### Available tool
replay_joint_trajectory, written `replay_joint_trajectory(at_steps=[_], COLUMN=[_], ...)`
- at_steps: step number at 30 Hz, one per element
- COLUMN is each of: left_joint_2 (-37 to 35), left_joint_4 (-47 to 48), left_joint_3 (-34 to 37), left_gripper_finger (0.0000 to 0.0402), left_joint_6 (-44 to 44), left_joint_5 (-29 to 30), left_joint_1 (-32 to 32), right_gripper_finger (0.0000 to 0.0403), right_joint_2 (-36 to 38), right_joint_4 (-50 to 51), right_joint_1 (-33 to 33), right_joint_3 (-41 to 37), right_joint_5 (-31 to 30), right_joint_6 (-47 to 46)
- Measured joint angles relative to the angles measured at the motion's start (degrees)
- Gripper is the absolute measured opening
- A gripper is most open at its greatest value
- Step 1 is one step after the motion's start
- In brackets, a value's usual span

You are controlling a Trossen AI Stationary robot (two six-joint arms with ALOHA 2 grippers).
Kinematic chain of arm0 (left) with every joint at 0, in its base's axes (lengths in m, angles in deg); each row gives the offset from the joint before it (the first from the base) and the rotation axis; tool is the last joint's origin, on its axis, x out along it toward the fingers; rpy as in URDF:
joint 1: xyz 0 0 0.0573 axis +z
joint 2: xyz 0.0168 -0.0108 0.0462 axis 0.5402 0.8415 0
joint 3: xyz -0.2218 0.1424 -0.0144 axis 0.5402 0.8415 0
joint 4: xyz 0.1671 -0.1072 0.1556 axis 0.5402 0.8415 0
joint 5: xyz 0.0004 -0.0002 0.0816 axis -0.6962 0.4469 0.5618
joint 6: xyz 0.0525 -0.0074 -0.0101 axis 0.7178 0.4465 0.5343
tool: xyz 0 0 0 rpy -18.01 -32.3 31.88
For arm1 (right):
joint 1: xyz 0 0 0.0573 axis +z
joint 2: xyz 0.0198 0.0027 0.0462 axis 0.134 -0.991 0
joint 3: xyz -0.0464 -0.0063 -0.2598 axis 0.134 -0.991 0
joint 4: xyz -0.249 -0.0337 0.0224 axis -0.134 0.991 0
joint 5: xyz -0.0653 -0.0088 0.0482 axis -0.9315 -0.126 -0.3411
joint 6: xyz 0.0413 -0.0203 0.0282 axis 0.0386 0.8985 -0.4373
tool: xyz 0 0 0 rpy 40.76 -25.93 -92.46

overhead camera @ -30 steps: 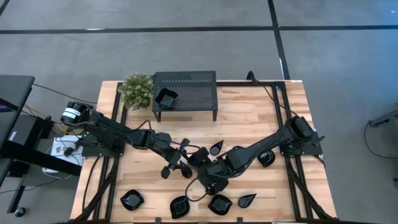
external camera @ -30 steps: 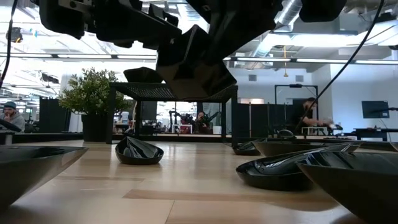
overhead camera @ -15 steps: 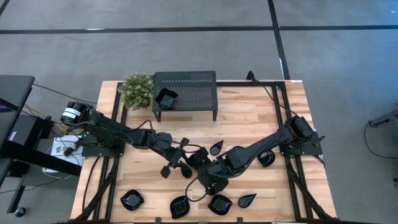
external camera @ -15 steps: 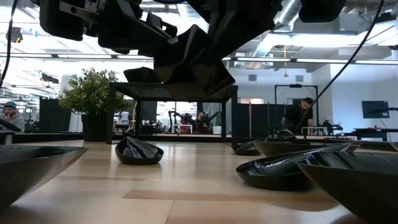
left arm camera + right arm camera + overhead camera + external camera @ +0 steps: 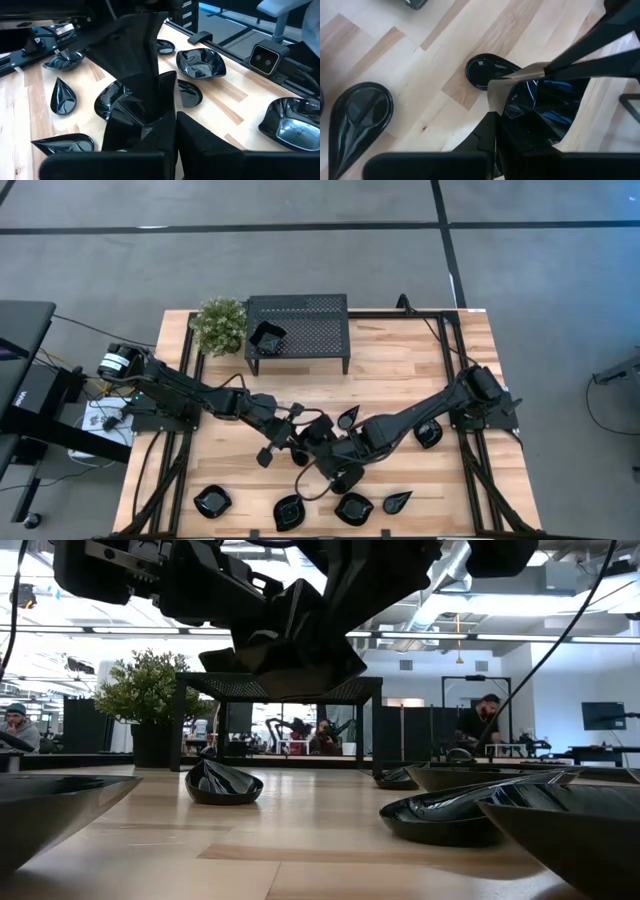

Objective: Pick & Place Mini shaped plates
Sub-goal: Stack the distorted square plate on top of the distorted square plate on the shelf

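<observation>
Above the table's middle, a glossy black mini plate (image 5: 316,435) hangs between both grippers. My left gripper (image 5: 303,436) reaches in from the left and is shut on it. My right gripper (image 5: 329,443) comes from the right and is shut on it too. In the low view the plate (image 5: 290,650) is well above the wood. Several more mini plates lie on the table near its front edge (image 5: 290,510) and right of centre (image 5: 428,435). Another one (image 5: 267,337) sits on the black perforated stand (image 5: 310,330). My left gripper pinches the plate's rim (image 5: 536,72) between its two fingers (image 5: 600,42), coming from the table's left and slanting a little downward. The plate is lifted clear and stands tilted on edge. My right gripper pinches the plate's opposite rim (image 5: 512,117) between its two fingers (image 5: 487,140), slanting down from the table's right. The plate's glossy hollow (image 5: 545,102) faces the wrist camera, clear of the table.
A potted plant (image 5: 220,325) stands left of the stand at the table's far side. A teardrop plate (image 5: 349,417) lies just beyond the grippers, and a round one (image 5: 482,72) lies under the held plate. Bare wood lies at the far right.
My left gripper has shut its fingers on the plate that my right gripper holds. Both arms have stayed where they were, and the plate remains lifted clear.
</observation>
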Motion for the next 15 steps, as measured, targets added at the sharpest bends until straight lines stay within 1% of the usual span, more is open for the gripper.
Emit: replay_joint_trajectory(at_steps=[3,10,15], left_joint_2=[0.0,0.0,0.0], left_joint_4=[0.1,-0.3,-0.6], left_joint_3=[0.0,0.0,0.0], left_gripper_finger=[0.0009,0.0012,0.0008], left_joint_6=[0.0,0.2,0.2], left_joint_5=[0.0,0.7,0.8], left_joint_1=[0.0,0.0,0.0], right_gripper_finger=[0.0021,0.0078,0.0101], right_joint_2=[0.0,0.0,0.2], right_joint_4=[-0.1,-0.8,-0.9], right_joint_1=[-0.2,-0.4,-0.4], right_joint_3=[0.0,0.0,0.2], right_joint_5=[0.0,-0.3,-0.6], right_joint_6=[-1.2,-1.3,-1.3])
